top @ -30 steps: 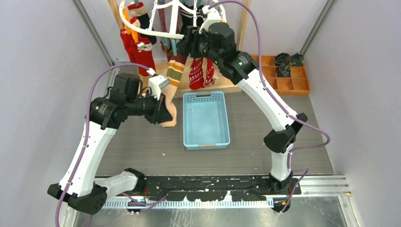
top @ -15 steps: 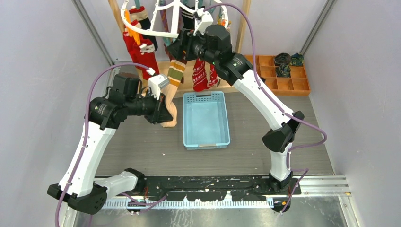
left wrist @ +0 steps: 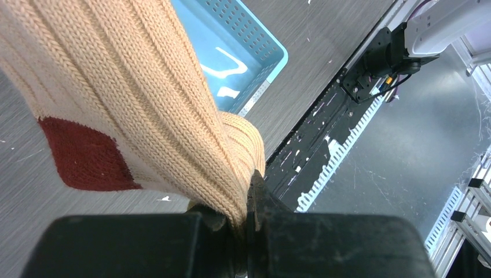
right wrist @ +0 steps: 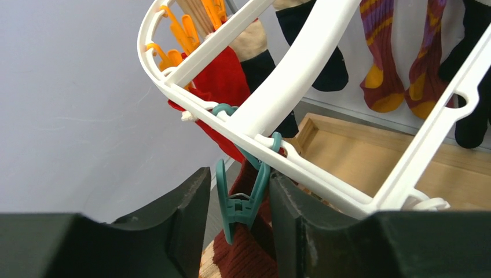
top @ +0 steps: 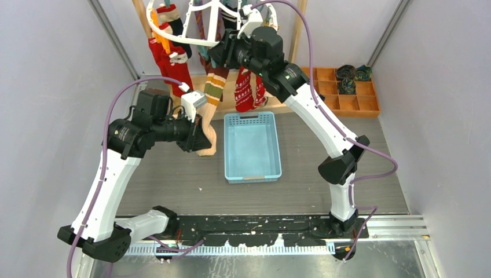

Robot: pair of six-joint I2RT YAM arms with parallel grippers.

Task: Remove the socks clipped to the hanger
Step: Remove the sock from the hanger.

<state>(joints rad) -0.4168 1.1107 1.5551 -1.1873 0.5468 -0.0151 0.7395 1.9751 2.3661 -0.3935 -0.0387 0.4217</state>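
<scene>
Trouble is most likely at the teal clip [right wrist: 238, 202]. The right claw [right wrist: 237, 179] stands open with a jaw on each side of it, under the rim of the hanger [right wrist: 301, 75]. One jaw is about touching the clip, the other is just apart from it. The hanger looks free to swing, so an off-centre squeeze could push the clip aside or twist it out of the jaws without opening it.

The left claw [left wrist: 243, 215] is clamped tight on the foot of the beige sock [left wrist: 133, 98]. A downward pull before the clip opens would probably stretch the knit and tip the whole ring, jostling the other socks [top: 173, 63] hanging at 12 o'clock. That foot hangs at 9 o'clock of the blue basket [top: 252, 118], over bare tabletop [top: 173, 185], so a sock freed now could land outside it.

The basket, mid-tabletop, looks empty. The orange compartment tray [top: 370, 107] at 2 o'clock holds three dark bundles [top: 346, 72] in its far cells, perhaps rolled socks; its near cells look bare.
</scene>
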